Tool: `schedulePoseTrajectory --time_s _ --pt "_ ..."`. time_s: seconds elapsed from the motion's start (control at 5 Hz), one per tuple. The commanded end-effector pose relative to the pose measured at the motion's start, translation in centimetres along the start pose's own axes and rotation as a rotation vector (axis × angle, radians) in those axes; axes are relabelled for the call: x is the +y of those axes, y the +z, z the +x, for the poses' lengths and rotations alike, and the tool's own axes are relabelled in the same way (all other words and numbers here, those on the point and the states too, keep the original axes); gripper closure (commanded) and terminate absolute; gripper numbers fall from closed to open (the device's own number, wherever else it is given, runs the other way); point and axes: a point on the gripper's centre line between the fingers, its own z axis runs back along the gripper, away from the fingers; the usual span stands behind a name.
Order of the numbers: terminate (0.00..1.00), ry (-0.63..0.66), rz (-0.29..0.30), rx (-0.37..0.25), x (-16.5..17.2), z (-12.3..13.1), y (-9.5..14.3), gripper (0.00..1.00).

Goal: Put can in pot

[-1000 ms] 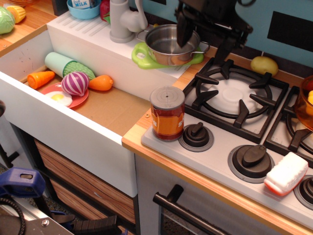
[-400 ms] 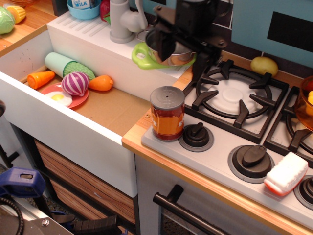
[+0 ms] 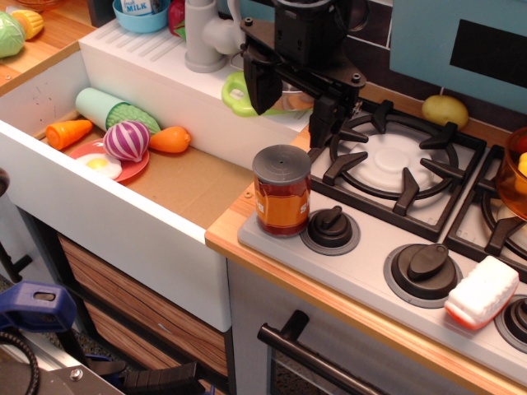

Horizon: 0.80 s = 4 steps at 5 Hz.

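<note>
We see the jaws spread wide, empty, hanging above and behind the can (image 3: pixel 282 191), which stands upright on the bench (image 3: pixel 247 216) below them, apart from both fingers (image 3: pixel 262 86). The pot (image 3: pixel 292 100) sits mostly hidden behind the jaws on a green mat (image 3: pixel 234 92). To the right of the jaws lies the stove burner (image 3: pixel 394 164); to their left, the sink (image 3: pixel 123 185).

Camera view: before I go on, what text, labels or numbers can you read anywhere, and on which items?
"MILK" on the white and blue carton in the blue bowl at the top edge.
The can: white marking at the right edge of its orange label, cut off by the curve, unreadable.
Stove knobs: no readable marks.
Nothing else carries readable text.
</note>
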Motion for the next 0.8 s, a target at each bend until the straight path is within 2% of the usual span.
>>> schedulePoseTrajectory --time_s 0.0,0.2,0.6 --pt "0.0 0.006 -0.021 -0.059 -0.1 -0.2 1.3 0.0" --pt "0.0 0.013 -0.05 -0.066 -0.2 -0.6 0.5 0.0" --pt "0.0 0.028 -0.059 -0.072 -0.3 -0.9 -0.9 0.0"
